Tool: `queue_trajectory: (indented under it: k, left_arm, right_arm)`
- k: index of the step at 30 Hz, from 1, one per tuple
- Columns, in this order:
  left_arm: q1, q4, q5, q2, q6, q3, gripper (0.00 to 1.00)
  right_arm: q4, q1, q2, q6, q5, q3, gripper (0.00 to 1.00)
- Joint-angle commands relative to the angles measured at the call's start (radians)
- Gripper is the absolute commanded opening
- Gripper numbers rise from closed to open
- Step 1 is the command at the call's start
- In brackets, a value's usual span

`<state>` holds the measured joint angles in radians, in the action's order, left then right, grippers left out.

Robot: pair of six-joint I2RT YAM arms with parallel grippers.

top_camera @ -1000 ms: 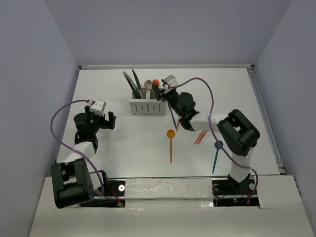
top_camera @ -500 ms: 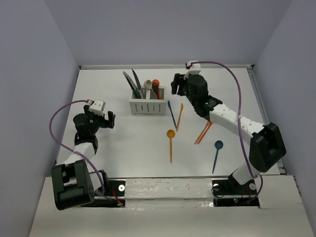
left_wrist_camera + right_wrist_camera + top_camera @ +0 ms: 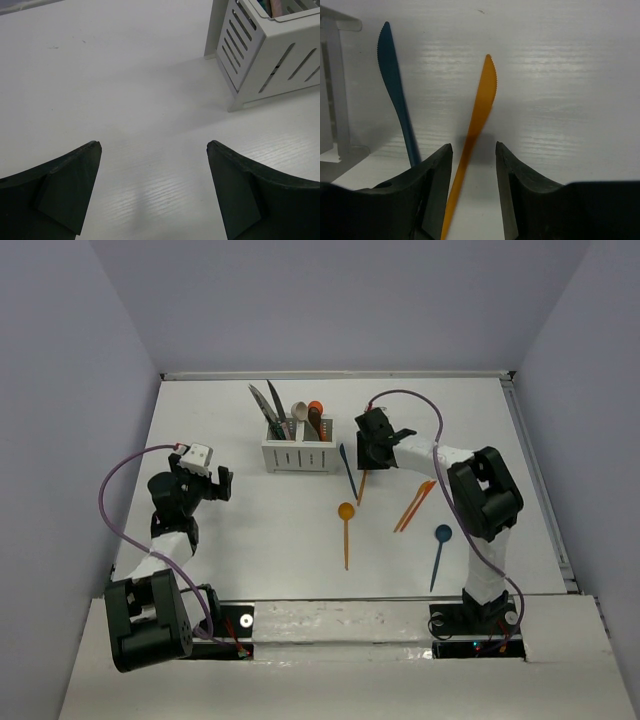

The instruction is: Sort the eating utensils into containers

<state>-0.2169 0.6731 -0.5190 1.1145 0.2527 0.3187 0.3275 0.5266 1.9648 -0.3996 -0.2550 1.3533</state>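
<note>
Two-finger right gripper (image 3: 474, 149) pointing down, jaws partly open straddling orange knife (image 3: 484, 95) lying near caddy (image 3: 298, 456), not gripping, left gripper (image 3: 154, 150) hovering low facing caddy, wide open, empty

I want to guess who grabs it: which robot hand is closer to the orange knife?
Right. Right gripper straddles the orange knife; left gripper hangs beyond the caddy.

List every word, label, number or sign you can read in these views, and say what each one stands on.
No readable text in any view.
The white caddy, the orange knife and the blue knife are plain, with no print or brand showing.
The white block on the left wrist is too small to tell whether it carries any marking.
</note>
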Motion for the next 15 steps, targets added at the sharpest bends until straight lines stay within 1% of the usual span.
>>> queue_trajectory:
  k: [1,3,6,10,15]
  left_arm:
    - [0.004,0.071,-0.004,-0.038,0.008,-0.012,0.99]
    - [0.002,0.071,-0.006,-0.044,0.010,-0.017,0.99]
    - [0.002,0.072,-0.006,-0.044,0.010,-0.015,0.99]
    - [0.002,0.072,-0.001,-0.035,0.007,-0.012,0.99]
    - [0.002,0.072,0.004,-0.024,0.005,-0.009,0.99]
  right_arm:
    - [0.077,0.006,0.035,0.008,-0.009,0.098,0.43]
    - [0.119,0.006,0.061,0.016,-0.030,0.113,0.42]
    - [0.172,0.006,0.089,0.028,-0.017,0.132,0.42]
    - [0.225,0.038,0.095,0.044,-0.036,0.156,0.41]
    - [0.284,0.038,0.111,0.090,0.046,0.181,0.42]
